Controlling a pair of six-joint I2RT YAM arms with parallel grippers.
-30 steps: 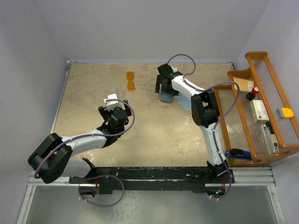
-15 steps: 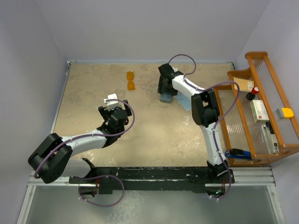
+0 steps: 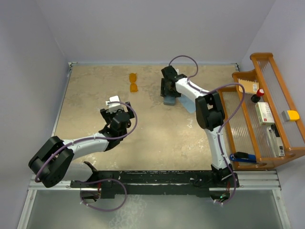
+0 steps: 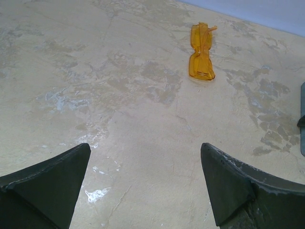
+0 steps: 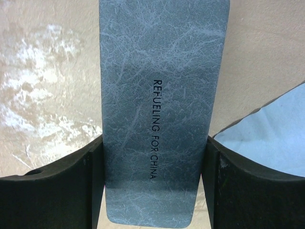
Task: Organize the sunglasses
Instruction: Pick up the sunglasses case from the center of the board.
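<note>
The sunglasses (image 3: pixel 134 82), small with orange lenses, lie folded on the table at the back, left of centre. In the left wrist view the sunglasses (image 4: pixel 201 57) sit well ahead of the fingers. My left gripper (image 3: pixel 114 104) (image 4: pixel 145 162) hovers open over bare table, some way short of them. A grey-blue case (image 3: pixel 169 99) lies to the right of the sunglasses. My right gripper (image 3: pixel 169 88) (image 5: pixel 155 157) points down over the case (image 5: pixel 162 95), and both fingers press against its long sides.
A light blue cloth (image 3: pixel 188 105) (image 5: pixel 267 129) lies right beside the case. A wooden rack (image 3: pixel 248 117) holding several small items stands along the right edge. Walls close off the table at the back and on the left.
The right gripper's jaws have closed inward onto the sides of the case. The left arm and the sunglasses have not moved.
</note>
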